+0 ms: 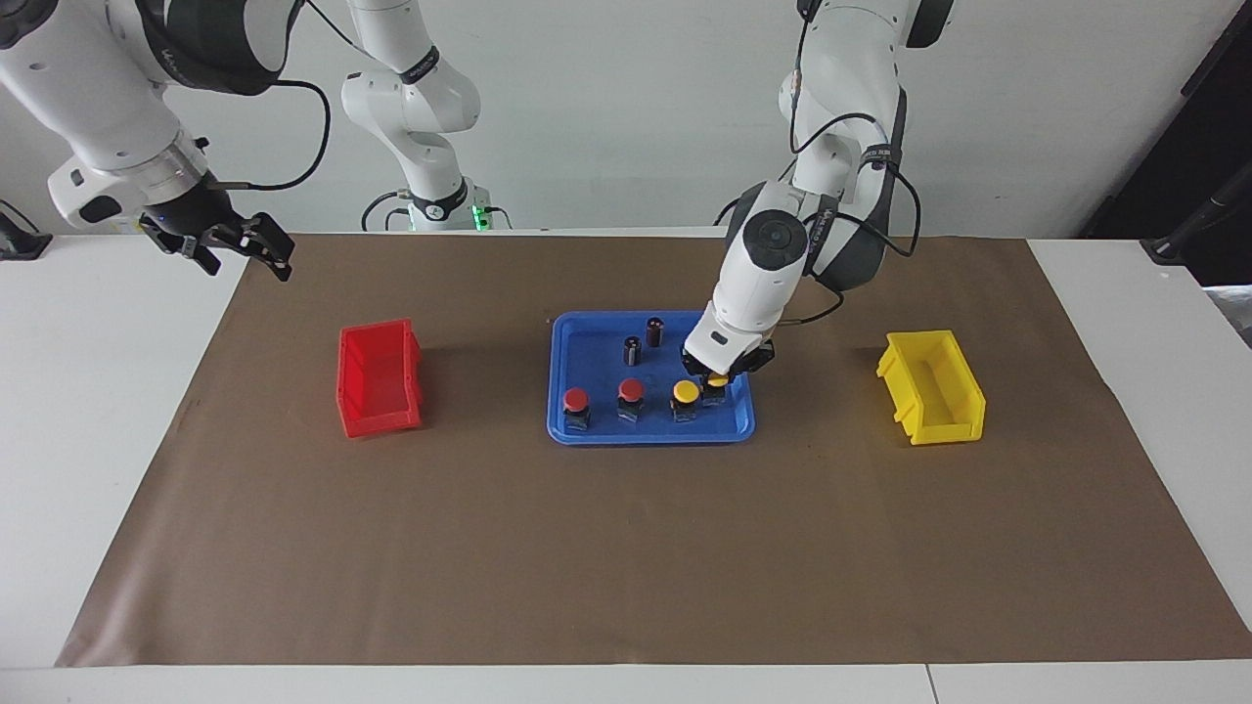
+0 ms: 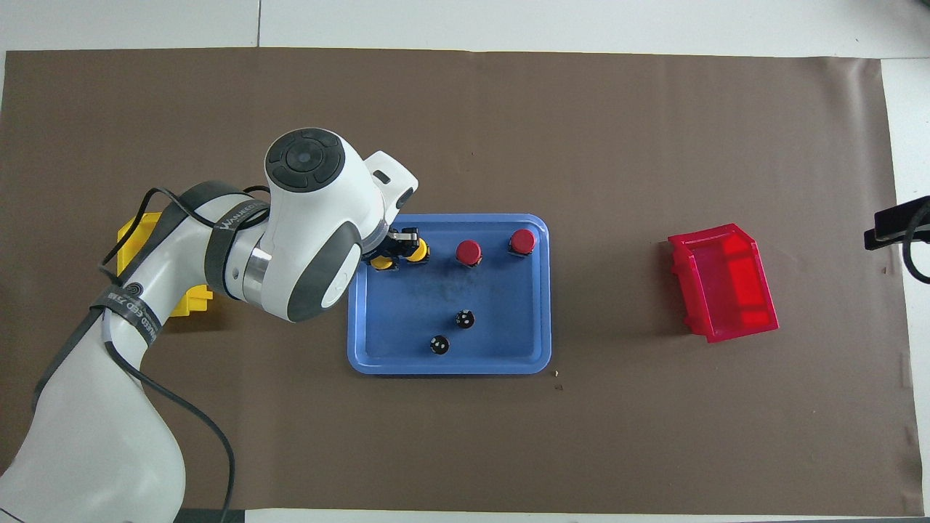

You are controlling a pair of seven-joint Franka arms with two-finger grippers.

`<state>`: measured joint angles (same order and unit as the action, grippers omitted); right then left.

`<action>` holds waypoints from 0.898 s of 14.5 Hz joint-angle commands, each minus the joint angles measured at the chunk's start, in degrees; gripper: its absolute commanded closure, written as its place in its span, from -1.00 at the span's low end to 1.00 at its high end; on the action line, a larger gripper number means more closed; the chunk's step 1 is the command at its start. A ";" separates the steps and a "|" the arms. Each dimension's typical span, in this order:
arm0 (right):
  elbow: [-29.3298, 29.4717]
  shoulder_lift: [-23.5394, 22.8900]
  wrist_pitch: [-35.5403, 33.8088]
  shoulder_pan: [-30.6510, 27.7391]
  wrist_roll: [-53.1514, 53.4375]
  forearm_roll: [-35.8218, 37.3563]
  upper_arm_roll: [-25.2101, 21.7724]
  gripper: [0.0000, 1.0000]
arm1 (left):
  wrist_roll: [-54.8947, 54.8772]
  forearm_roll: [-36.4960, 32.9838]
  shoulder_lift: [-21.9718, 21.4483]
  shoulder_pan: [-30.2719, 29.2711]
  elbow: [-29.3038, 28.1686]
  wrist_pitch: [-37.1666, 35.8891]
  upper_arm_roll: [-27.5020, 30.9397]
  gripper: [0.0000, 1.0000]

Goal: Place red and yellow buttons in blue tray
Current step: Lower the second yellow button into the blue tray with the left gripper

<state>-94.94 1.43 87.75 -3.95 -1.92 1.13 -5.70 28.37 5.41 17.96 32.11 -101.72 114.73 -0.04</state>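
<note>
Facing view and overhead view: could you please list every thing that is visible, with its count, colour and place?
blue tray: one, blue, middle of the brown mat.
red buttons: two, red caps, standing in the tray along its side farther from the robots.
free yellow button: one, yellow cap, in the tray beside the red ones.
held yellow button: one, yellow cap, in the left end effector, over the tray's corner.
dark cylinders: two, black, in the tray, nearer to the robots.
red bin: one, toward the right arm's end.
yellow bin: one, toward the left arm's end.
brown mat: one, covers the table.
left end effector: shut on the held yellow button.
right end effector: open, waiting over the mat's edge.
</note>
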 commanded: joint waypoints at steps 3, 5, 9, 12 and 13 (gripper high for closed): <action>-1.74 1.21 0.40 -0.53 -1.42 0.02 0.34 -1.00 | -0.60 0.75 -0.21 -0.46 -2.25 2.95 0.66 0.98; -1.74 1.21 0.58 0.08 -1.42 0.01 0.42 -1.00 | -0.60 0.75 -0.12 -0.64 -2.61 3.57 0.66 0.98; -1.57 1.21 0.49 -0.10 -1.42 0.01 0.42 -1.00 | 0.28 0.75 -0.12 -0.55 -2.69 3.40 0.57 0.32; -1.74 1.47 0.49 0.17 -1.59 0.63 0.86 -1.00 | 0.19 0.75 -0.12 -0.64 -2.78 3.49 0.57 -0.12; -1.83 1.47 0.49 0.34 -1.59 0.63 0.95 -1.00 | 0.19 0.75 -0.12 -0.64 -2.78 3.40 0.57 -0.15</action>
<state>-95.34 1.59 87.77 -3.38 -2.01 1.20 -5.30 28.41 5.41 18.25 31.75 -103.70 117.20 0.51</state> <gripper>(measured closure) 0.000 0.467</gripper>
